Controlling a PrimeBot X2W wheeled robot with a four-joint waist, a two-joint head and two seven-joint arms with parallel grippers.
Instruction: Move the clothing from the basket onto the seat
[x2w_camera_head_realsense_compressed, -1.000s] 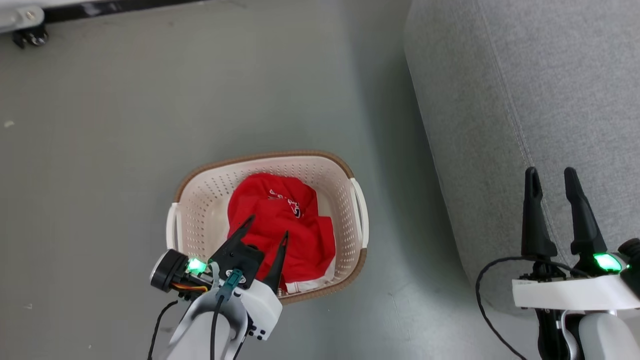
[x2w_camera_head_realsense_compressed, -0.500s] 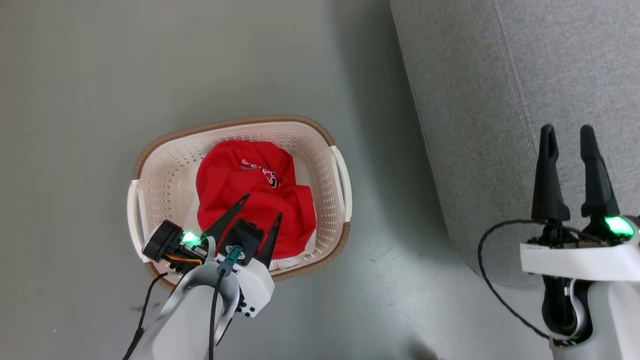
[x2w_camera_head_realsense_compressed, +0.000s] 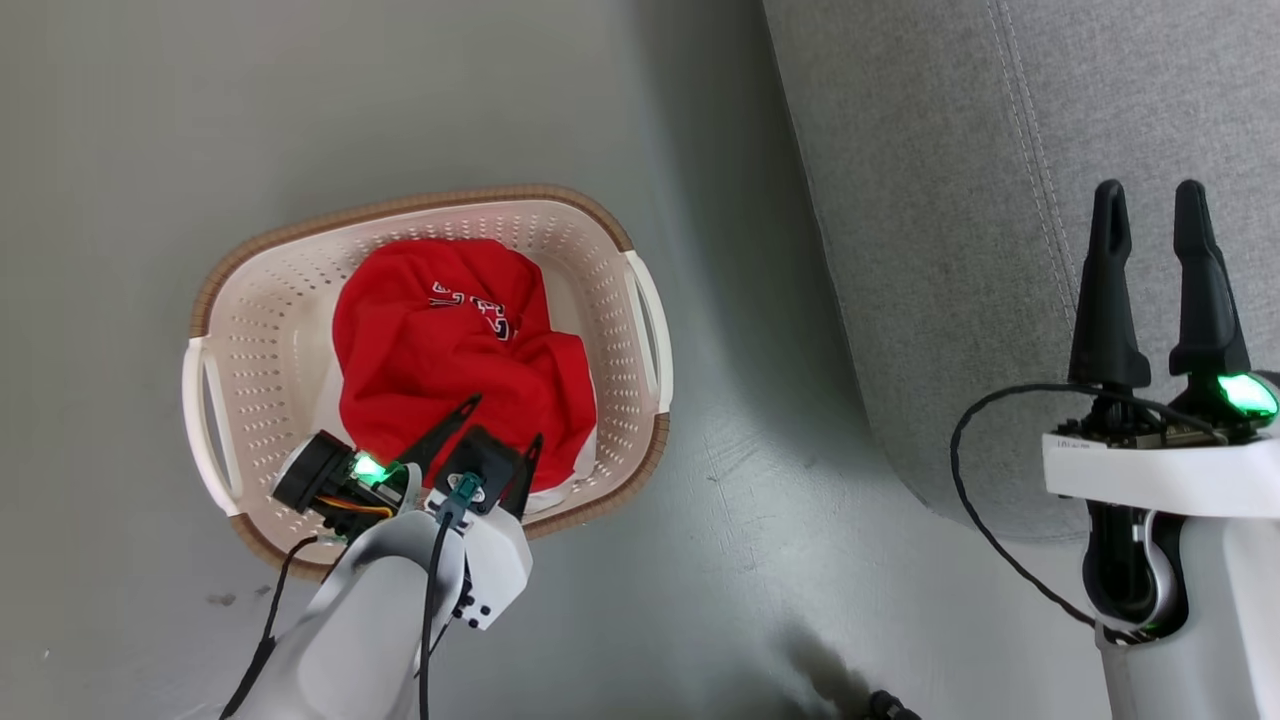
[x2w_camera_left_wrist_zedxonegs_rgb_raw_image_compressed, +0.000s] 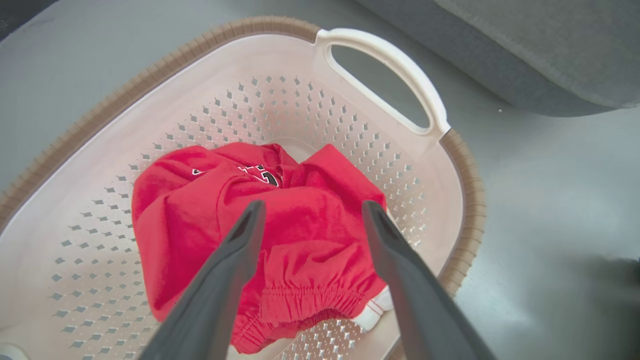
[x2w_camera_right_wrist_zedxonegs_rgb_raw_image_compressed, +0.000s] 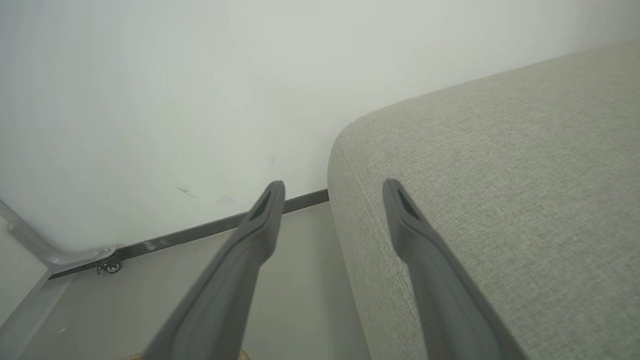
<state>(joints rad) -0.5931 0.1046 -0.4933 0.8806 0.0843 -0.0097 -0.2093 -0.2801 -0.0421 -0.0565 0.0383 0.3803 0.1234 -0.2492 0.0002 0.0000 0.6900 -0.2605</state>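
Red clothing (x2w_camera_head_realsense_compressed: 450, 350) heaped in the cream perforated basket (x2w_camera_head_realsense_compressed: 265, 330), the left gripper (x2w_camera_head_realsense_compressed: 503, 420) spread wide just over it.

The red heap fills the middle of the basket's bottom. White-and-black lettering shows on its far side, a gathered elastic band and a strip of white trim on its near side. The left gripper's two dark fingers stand apart over the near part of the heap and hold nothing; whether their tips touch the cloth cannot be told. The basket, brown-rimmed with white side handles, stands on the grey floor (x2w_camera_head_realsense_compressed: 400, 90), left of the light-grey woven seat (x2w_camera_head_realsense_compressed: 940, 250) and apart from it. At the right, the right gripper (x2w_camera_head_realsense_compressed: 1150, 190) is also spread and empty, its fingers pointing away over the seat's near part towards a white wall (x2w_camera_right_wrist_zedxonegs_rgb_raw_image_compressed: 200, 75).
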